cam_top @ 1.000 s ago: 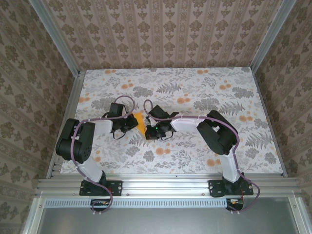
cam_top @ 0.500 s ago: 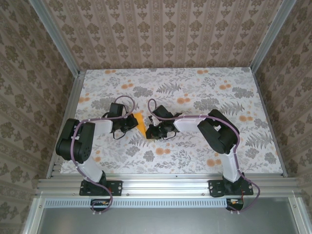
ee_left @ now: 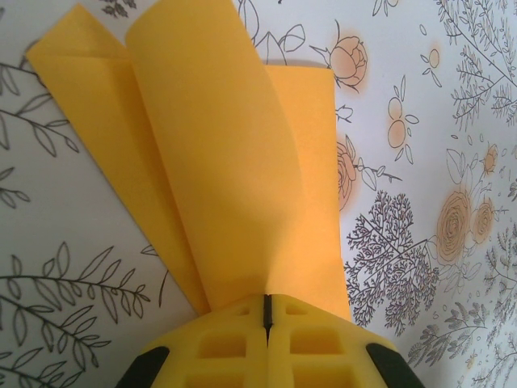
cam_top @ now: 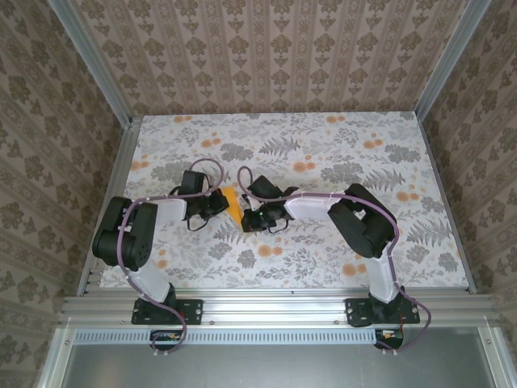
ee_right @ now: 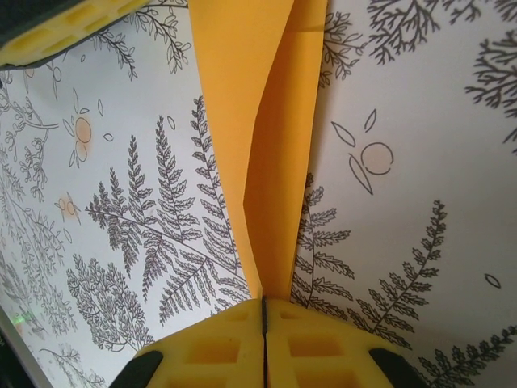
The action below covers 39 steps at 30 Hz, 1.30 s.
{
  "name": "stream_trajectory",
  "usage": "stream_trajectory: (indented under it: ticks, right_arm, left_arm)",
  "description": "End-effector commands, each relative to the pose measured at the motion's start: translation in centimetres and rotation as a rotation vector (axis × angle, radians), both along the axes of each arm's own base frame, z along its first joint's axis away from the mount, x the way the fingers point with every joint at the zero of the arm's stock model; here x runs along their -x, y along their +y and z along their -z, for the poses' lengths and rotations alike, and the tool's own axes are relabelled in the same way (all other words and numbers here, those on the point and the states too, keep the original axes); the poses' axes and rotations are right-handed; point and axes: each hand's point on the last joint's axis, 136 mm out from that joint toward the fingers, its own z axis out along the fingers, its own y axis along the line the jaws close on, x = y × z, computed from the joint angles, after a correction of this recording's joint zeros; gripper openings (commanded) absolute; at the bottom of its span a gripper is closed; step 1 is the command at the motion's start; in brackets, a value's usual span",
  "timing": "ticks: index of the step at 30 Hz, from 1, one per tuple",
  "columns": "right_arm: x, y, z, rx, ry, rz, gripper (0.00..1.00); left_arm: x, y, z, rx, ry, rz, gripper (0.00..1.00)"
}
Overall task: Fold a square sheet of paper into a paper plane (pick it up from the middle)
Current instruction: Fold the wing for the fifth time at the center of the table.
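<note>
Right arm [cam_top: 311, 206] still; both jaws clamp paper [ee_left: 242, 162]; wrist views expose folds.

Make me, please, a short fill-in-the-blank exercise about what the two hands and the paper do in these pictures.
1. The left hand is ___ on the folded orange-yellow paper.
2. The right hand grips the same paper, so ___ hands hold it.
3. From above, the paper is seen ___ the two hands.
4. The tablecloth is printed with ferns and ___.

Missing words: shut; both; between; flowers.
</note>
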Motion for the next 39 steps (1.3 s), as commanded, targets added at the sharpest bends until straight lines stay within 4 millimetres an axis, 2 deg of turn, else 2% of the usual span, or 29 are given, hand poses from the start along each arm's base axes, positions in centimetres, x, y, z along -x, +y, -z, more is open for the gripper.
stream_trajectory:
  ticks: [1,6,14,22,27,33,39]
  right_arm:
    - [0.6,-1.3,-0.1,0.073,-0.007,-0.001,0.06]
    - [0.4,-1.5,0.1,0.035,0.022,0.035,0.03]
    - [-0.1,-0.7,-1.1,-0.181,0.117,0.104,0.0]
    - [0.7,-0.7,-0.2,-0.177,0.153,0.079,0.0]
    - [0.8,-0.6,-0.5,-0.165,0.13,0.053,0.14]
    - [0.2,-0.2,-1.9,-0.176,0.095,0.041,0.21]
    - [-1.3,-0.1,-4.3,-0.175,-0.004,0.039,0.28]
  left_arm:
    - [1.5,1.1,2.8,-0.077,0.095,-0.016,0.06]
    - [1.6,1.1,2.9,-0.079,0.097,-0.016,0.06]
    - [1.5,1.1,2.8,-0.079,0.096,-0.013,0.06]
    - [1.6,1.1,2.9,-0.08,0.099,-0.013,0.06]
    - [1.5,1.0,2.9,-0.079,0.097,-0.012,0.06]
    - [1.6,1.1,3.0,-0.08,0.101,-0.011,0.05]
    - [1.7,1.0,3.0,-0.079,0.102,-0.009,0.05]
